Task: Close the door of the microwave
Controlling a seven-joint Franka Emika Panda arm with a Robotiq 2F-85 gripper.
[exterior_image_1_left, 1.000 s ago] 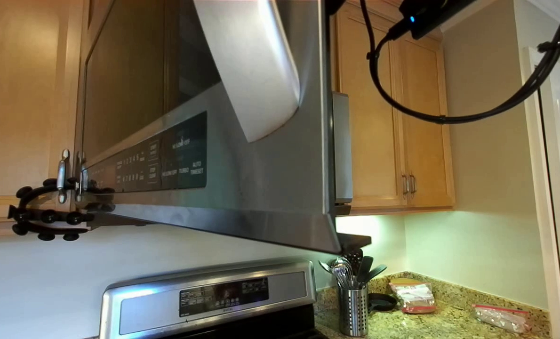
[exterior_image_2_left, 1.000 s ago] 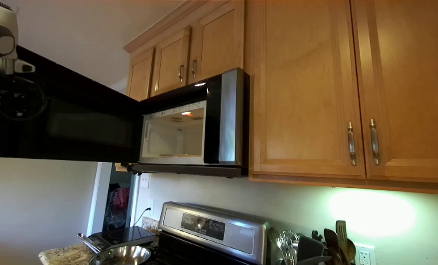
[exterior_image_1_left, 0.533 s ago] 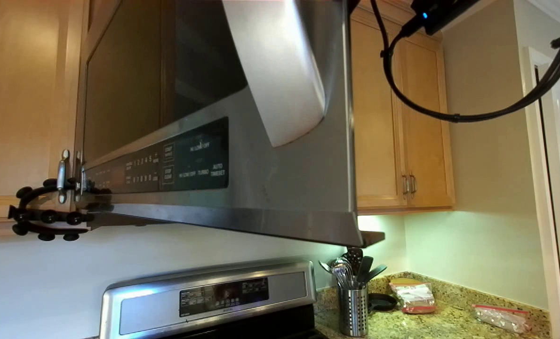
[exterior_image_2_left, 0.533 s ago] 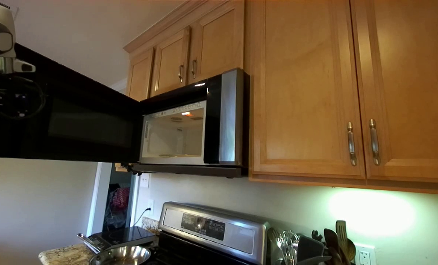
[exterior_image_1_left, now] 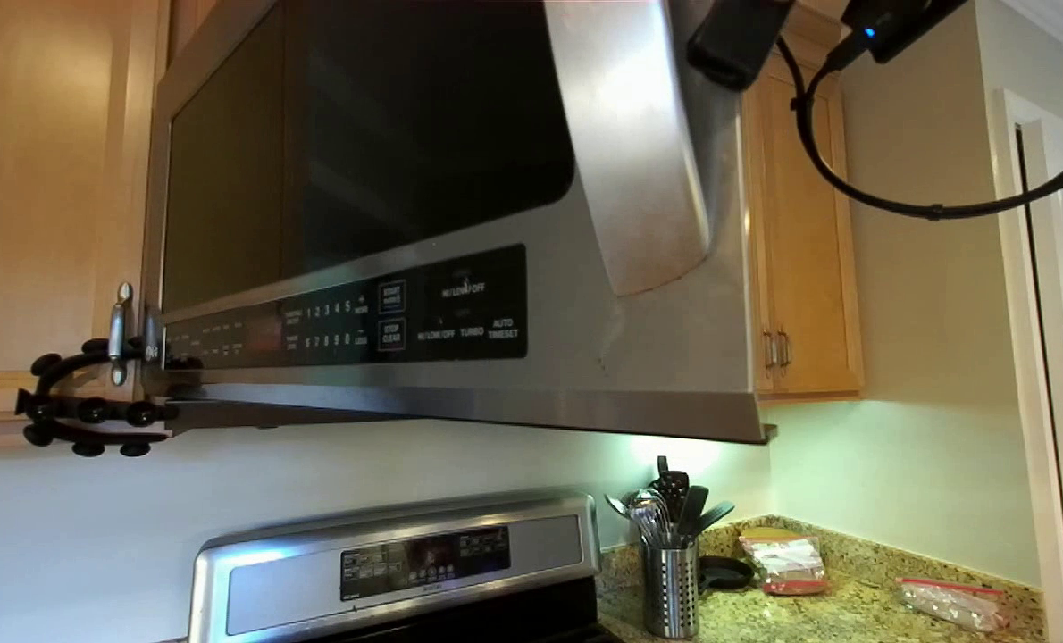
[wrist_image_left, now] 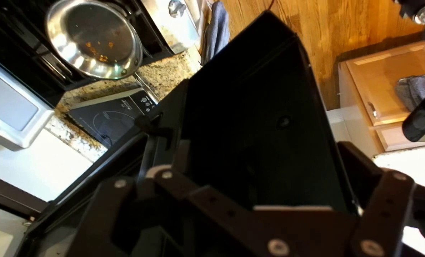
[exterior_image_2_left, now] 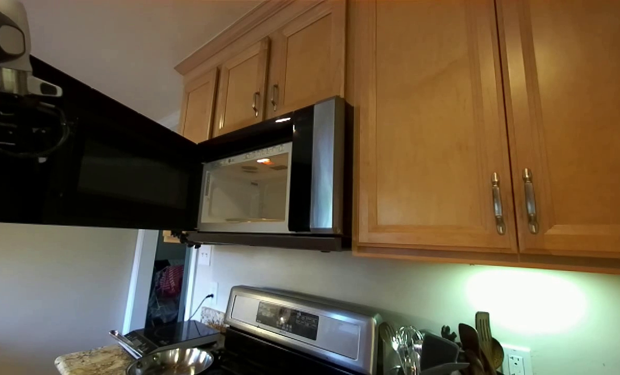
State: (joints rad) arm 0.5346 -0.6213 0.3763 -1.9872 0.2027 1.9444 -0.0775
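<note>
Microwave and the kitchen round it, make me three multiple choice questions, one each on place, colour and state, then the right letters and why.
1. The pan, relative to the stove:
A) behind
B) on top
C) under

2. The cabinets:
A) white
B) blue
C) light brown

3. On the microwave, the door:
A) open
B) shut
C) removed

1 B, the wrist view shows it resting there.
2 C, a wood tone in both exterior views.
3 A, an exterior view shows the microwave's inside.
</note>
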